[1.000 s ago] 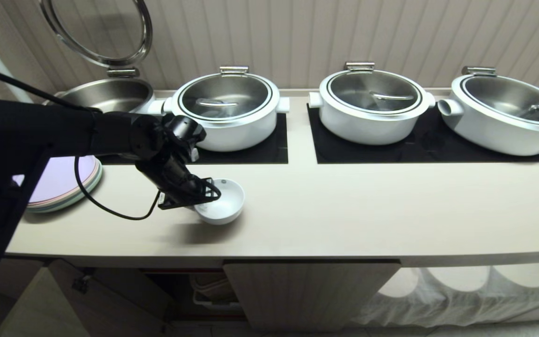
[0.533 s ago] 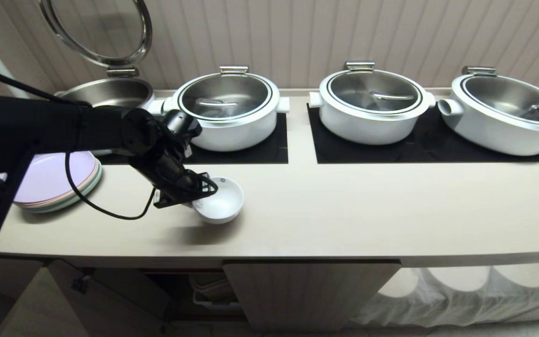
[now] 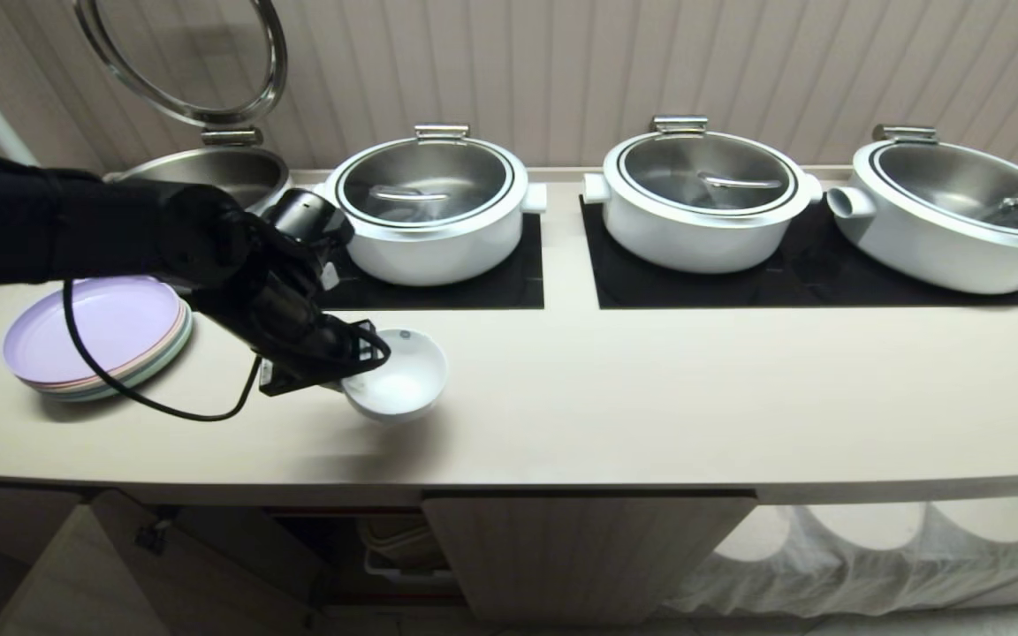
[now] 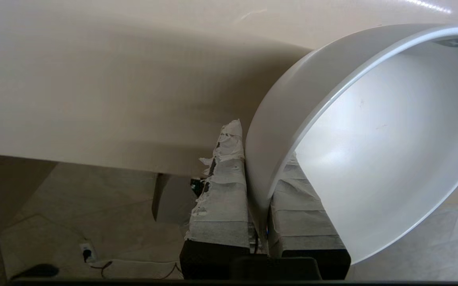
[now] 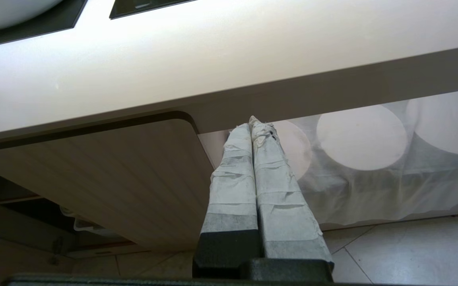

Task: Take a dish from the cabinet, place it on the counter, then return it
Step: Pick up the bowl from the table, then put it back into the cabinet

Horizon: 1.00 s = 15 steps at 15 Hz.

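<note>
The left gripper (image 3: 352, 364) pinches the small white ceramic bowl (image 3: 398, 378) by its rim, above the cream-beige counter (image 3: 650, 397). The right gripper (image 5: 253, 131) is closed, empty, below the counter edge.

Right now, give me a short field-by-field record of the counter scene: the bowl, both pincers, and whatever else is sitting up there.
dish: white bowl, tilted, lifted above the counter near its front edge
left pincer: shut on the dish's rim, one finger inside, one outside
right pincer: shut, empty, below the counter by the cabinet door
plates: pastel stack at the counter's left end
pots: three lidded white pots on black mats; one open pot at back left
</note>
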Tool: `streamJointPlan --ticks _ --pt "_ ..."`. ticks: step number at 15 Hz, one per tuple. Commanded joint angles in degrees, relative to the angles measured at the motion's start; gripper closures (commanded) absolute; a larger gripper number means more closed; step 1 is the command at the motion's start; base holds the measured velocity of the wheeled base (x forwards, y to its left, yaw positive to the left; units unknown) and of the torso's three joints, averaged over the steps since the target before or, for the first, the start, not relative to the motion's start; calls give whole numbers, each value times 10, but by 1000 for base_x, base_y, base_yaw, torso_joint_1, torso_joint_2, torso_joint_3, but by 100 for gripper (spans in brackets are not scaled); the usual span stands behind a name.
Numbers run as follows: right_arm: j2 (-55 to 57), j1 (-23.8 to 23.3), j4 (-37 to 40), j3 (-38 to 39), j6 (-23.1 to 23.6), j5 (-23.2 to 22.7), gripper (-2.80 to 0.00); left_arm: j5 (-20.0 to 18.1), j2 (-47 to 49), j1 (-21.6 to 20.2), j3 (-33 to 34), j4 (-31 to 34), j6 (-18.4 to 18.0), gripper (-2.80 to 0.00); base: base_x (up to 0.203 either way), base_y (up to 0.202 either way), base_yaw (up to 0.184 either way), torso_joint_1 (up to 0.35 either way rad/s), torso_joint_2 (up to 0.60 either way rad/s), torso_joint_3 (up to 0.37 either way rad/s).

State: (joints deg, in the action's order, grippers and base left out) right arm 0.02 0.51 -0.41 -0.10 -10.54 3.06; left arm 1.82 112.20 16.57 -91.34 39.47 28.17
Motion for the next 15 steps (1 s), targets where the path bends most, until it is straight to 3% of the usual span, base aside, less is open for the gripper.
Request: streamJointPlan --ticks 1,6,11,15 --pt "0 0 0 0 0 0 0 0 -50 -1 37 0 2 0 0 0 0 0 0 0" --pt "0 0 0 0 0 0 0 0 -127 -3 111 0 14 0 0 0 0 0 0 0" --pt "0 0 0 0 0 0 0 1 -229 1 236 -2 33 0 0 0 0 0 0 0" --pt "0 0 0 0 -1 0 0 3 -327 -2 335 -3 75 0 0 0 0 0 0 0"
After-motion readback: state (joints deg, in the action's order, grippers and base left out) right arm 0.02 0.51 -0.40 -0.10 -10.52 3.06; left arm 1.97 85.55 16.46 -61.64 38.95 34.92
